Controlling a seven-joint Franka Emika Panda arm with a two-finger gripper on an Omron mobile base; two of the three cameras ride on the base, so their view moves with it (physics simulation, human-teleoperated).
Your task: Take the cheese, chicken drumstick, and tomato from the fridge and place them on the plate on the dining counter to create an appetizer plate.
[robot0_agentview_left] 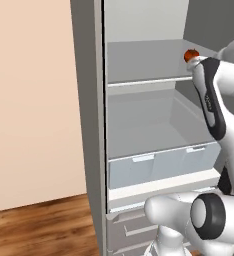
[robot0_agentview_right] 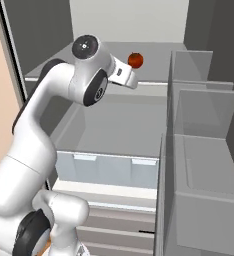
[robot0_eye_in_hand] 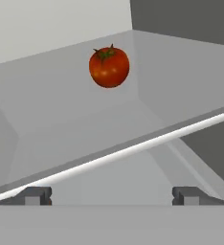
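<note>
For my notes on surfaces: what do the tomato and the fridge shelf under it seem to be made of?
The tomato looks like smooth, glossy fruit skin: red with a soft highlight and a green stem. The fridge shelf looks like see-through grey glass or plastic; its pale front edge may be a separate trim. Being rendered, this is uncertain.

The tomato [robot0_eye_in_hand: 109, 67] is rendered with a smooth, glossy red skin. The fridge [robot0_agentview_left: 89, 125] walls are finished in matt grey, the shelf is see-through grey, edged with a pale, slightly shiny strip. The drawer [robot0_agentview_left: 161, 167] is shown as translucent pale plastic. The floor [robot0_agentview_left: 44, 227] is finished as brown wood planking. The wall [robot0_agentview_left: 31, 100] is flat, matt beige.
</note>
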